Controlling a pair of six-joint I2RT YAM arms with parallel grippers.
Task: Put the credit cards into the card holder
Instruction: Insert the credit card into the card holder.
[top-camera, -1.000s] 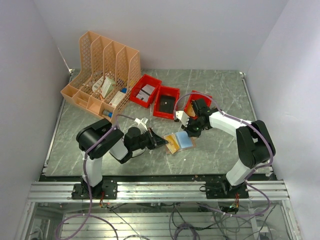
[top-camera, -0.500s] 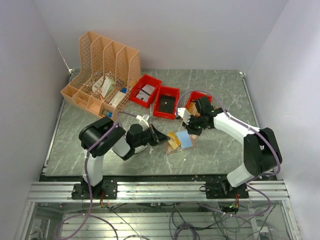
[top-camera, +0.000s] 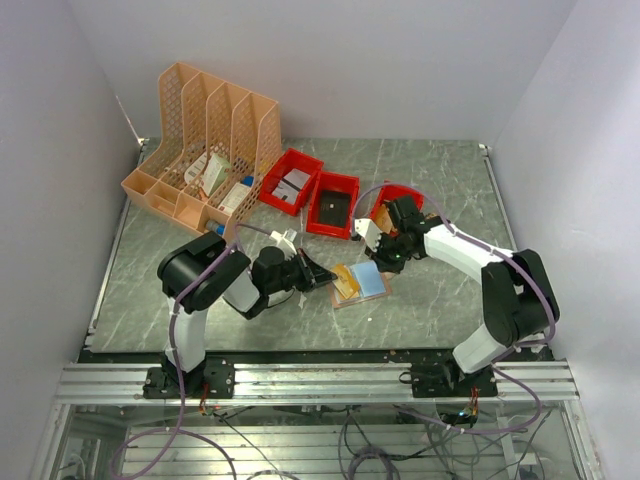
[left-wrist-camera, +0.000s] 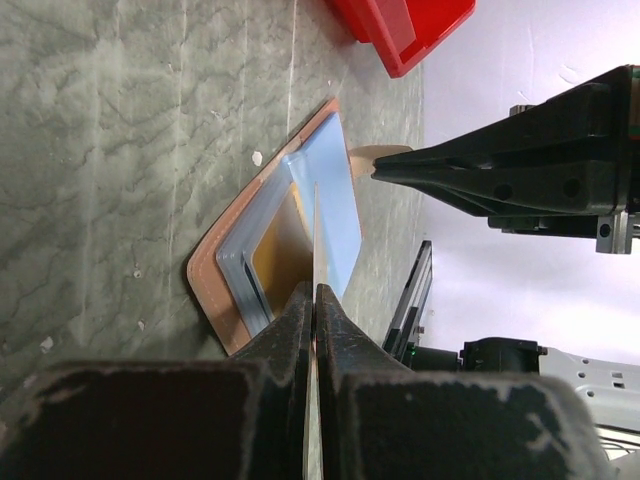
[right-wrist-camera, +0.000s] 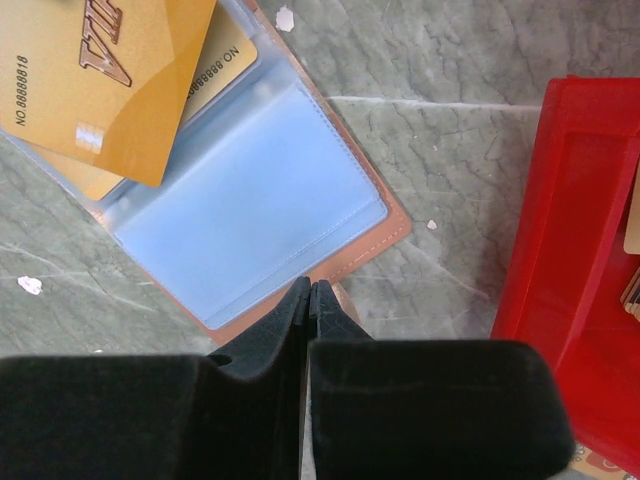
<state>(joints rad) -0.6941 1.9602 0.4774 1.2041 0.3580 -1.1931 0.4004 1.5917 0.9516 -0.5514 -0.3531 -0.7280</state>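
The card holder (top-camera: 368, 285) lies open on the table, salmon-pink rim (right-wrist-camera: 385, 235) around pale blue plastic sleeves (right-wrist-camera: 250, 215). My left gripper (top-camera: 328, 282) is shut on a gold credit card (right-wrist-camera: 90, 70), seen edge-on in the left wrist view (left-wrist-camera: 315, 230), tilted over the holder's left half. A second gold card (right-wrist-camera: 225, 62) sits inside a sleeve under it. My right gripper (right-wrist-camera: 310, 287) is shut, its tip down on the holder's small tab (left-wrist-camera: 365, 157) at the far edge, with the tab between its fingers.
Three red bins (top-camera: 291, 180) (top-camera: 332, 203) (top-camera: 392, 205) stand behind the holder; the nearest one (right-wrist-camera: 580, 250) is just behind my right gripper. An orange lattice file rack (top-camera: 200, 150) stands at the back left. Small white crumbs (right-wrist-camera: 30, 285) dot the marble top.
My left gripper has held the gold card nearly still over the open holder. The right arm's elbow swung a little, while its tip stayed on the holder's far edge.
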